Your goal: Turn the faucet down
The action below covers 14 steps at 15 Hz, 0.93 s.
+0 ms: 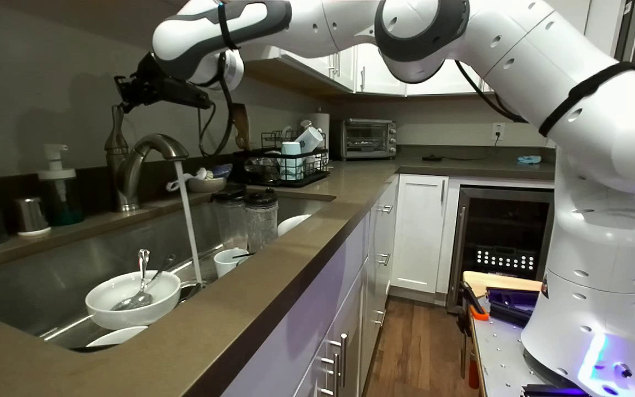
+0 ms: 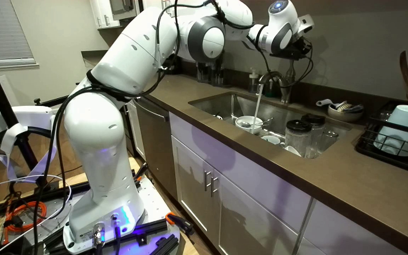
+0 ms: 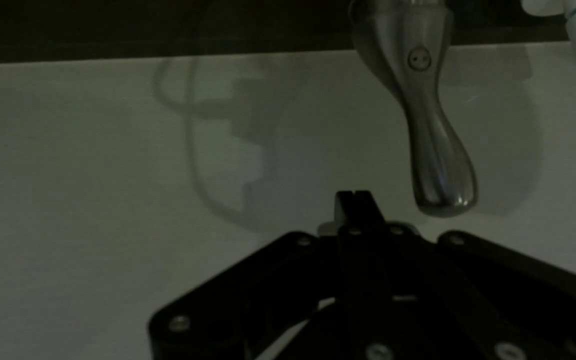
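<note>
In an exterior view, the brushed-steel faucet stands at the rear edge of the sink. The spout arches forward with its outlet downward; water falls from it into the sink. The lever rises behind the spout. Below, beside the water, sits a bowl containing cutlery. A mug and two black-lidded jars are farther along. Pump bottles stand left of the faucet; a rack stands on the counter, well to the right.

In an exterior view, the arm extends over the sink; its end covers the top of the lever. A black cable hangs from the arm end and crosses the faucet in this view; contact cannot be determined. A brush bowl sits on the counter, right of the faucet.

In the wrist view, the gripper is fully closed: jaws tip against tip, holding nothing. The lever is just right of the jaws, with a gap between; its rounded end points toward the lower edge. A round two-dot mark is located near its base.
</note>
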Each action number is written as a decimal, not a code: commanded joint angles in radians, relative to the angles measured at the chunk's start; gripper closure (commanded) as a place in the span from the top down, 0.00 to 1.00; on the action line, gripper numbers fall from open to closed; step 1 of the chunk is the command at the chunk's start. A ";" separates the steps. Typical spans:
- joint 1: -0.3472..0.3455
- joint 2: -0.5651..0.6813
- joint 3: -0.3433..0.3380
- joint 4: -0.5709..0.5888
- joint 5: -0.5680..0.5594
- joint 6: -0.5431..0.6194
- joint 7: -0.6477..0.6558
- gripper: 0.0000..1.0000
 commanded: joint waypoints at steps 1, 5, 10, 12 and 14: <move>-0.019 -0.029 0.019 -0.044 0.007 0.042 -0.029 0.02; -0.007 -0.017 0.007 -0.005 0.014 0.022 -0.045 0.02; -0.015 0.006 0.033 0.051 0.001 -0.004 -0.069 0.02; -0.016 0.014 0.047 0.072 0.005 -0.022 -0.084 0.02; -0.015 0.022 0.062 0.089 0.007 -0.045 -0.096 0.02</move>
